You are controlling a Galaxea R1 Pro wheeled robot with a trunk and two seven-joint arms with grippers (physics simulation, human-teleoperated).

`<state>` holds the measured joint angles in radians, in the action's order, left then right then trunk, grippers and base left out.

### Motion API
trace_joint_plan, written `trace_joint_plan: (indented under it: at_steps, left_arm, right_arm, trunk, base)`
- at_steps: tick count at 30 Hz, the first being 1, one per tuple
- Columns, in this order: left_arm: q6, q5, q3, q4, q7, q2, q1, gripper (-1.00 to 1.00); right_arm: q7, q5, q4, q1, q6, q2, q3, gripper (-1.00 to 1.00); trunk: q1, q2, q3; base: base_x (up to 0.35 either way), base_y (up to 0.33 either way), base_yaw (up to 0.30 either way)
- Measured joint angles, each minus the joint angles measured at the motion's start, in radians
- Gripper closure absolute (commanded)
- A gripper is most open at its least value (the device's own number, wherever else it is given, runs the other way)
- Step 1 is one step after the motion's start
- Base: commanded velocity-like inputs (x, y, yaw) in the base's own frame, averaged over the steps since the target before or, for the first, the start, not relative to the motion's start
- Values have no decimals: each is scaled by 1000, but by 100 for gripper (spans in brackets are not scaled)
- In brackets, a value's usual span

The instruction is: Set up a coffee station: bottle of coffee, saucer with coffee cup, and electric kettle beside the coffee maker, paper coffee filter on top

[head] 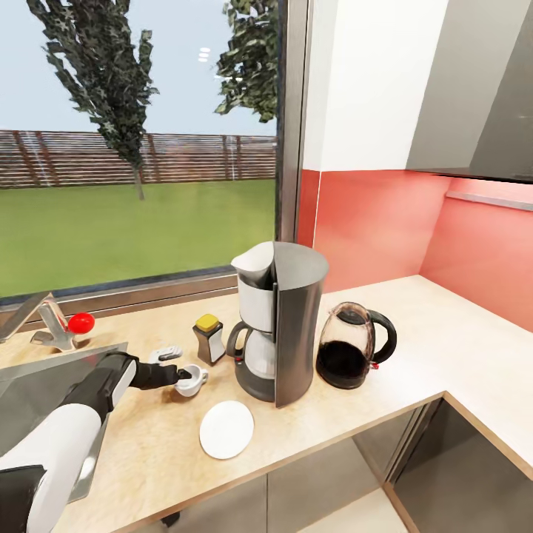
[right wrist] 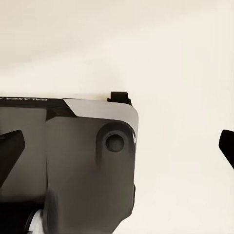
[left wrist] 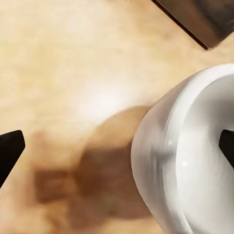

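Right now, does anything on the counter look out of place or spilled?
Nothing is spilled. The coffee cup stands on the bare countertop, apart from the saucer, with the open left gripper at its rim.

The left hand (head: 180, 376) covers part of the cup (head: 192, 380), so its grip there is unclear. In the left wrist view the cup (left wrist: 190, 161) is cut off by the edge and blurred. The coffee maker (head: 277, 333) hides part of the window frame behind it.

Bright daylight, blurred wrist close-ups
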<state>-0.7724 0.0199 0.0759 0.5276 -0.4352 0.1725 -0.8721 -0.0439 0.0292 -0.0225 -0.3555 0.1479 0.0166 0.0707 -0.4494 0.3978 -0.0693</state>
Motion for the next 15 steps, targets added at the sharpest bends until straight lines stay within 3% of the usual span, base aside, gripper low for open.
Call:
trace_joint_plan:
  at_steps: [1,2,9,15]
  left_arm:
    - [0,0,0,0,0,0,0,-100]
    - [0,0,0,0,0,0,0,100]
    - [-4,19,1,0,0,1,0,100]
    - [-1,9,6,1,0,2,0,100]
  right_arm:
    - [0,0,0,0,0,0,0,-100]
    - [0,0,0,0,0,0,0,-100]
    - [0,0,0,0,0,0,0,-100]
    - [0,0,0,0,0,0,0,-100]
  trunk:
    - [0,0,0]
    - [0,0,0]
    - [0,0,0]
    - [0,0,0]
  base:
    - [0,0,0]
    - [0,0,0]
    - [0,0,0]
    - [0,0,0]
